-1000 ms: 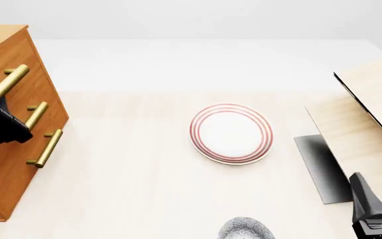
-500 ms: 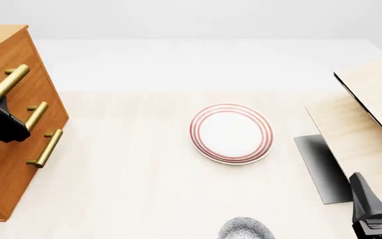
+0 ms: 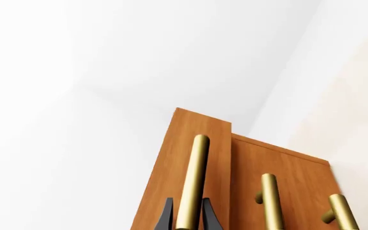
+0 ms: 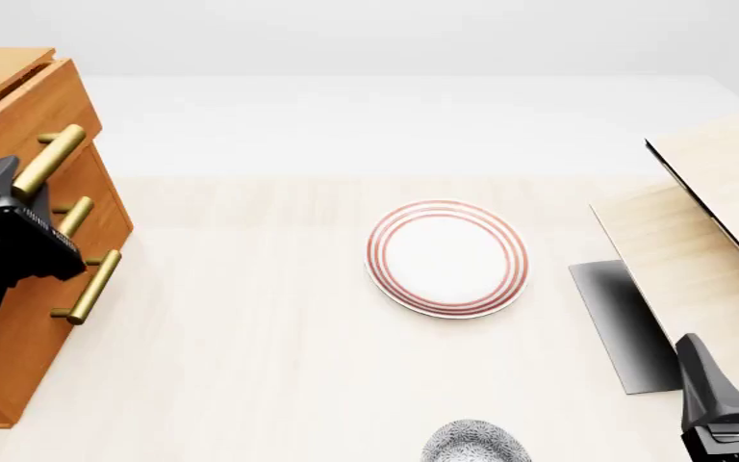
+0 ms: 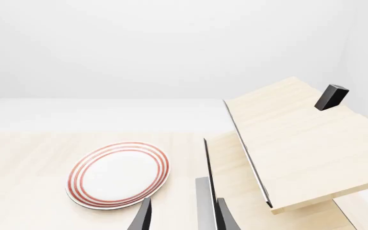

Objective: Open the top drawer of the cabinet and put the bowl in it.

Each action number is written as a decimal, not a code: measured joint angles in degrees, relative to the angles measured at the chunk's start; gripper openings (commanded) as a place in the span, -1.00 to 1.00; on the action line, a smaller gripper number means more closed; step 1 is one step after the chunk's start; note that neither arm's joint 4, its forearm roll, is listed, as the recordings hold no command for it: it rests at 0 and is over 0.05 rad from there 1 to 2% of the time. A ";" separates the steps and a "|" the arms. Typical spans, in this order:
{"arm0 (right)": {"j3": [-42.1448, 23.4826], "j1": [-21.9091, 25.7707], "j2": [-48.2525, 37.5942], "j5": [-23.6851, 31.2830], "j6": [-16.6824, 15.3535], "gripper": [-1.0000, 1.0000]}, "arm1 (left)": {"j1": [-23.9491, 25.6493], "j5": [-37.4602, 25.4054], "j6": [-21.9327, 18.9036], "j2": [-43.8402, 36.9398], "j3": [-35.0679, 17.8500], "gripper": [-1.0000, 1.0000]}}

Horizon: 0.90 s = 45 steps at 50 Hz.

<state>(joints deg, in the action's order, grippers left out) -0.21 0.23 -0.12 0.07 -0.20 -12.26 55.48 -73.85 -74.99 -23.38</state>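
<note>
Top drawer (image 4: 30, 120) handle toward plate (image 4: 448, 257)

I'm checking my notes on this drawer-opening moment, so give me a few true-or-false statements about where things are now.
1. The left gripper has its fingers on either side of the brass bar handle of the orange-brown wooden top drawer. True.
2. The small grey-speckled white bowl sits on the flat white plate with red rings. False: it rests on the table near the front view's bottom edge, apart from the plate.
3. The top drawer stands out from the wooden cabinet. True.
4. The right gripper holds the bowl. False: nothing is between its fingers.
</note>
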 measured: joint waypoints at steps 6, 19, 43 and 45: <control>0.00 0.00 0.00 0.00 0.00 1.00 | 2.54 2.76 -2.02 -0.59 1.02 -1.00; 0.00 0.00 0.00 0.00 0.00 1.00 | 6.82 5.91 -3.68 -1.42 1.99 -1.00; 0.00 0.00 0.00 0.00 0.00 1.00 | 14.95 10.77 -6.02 -3.63 2.54 -1.00; 0.00 0.00 0.00 0.00 0.00 1.00 | 15.34 10.98 -6.02 -3.71 2.52 -1.00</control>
<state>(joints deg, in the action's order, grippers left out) -0.21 0.23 -0.12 0.07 -0.20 3.08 66.46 -79.87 -78.71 -20.86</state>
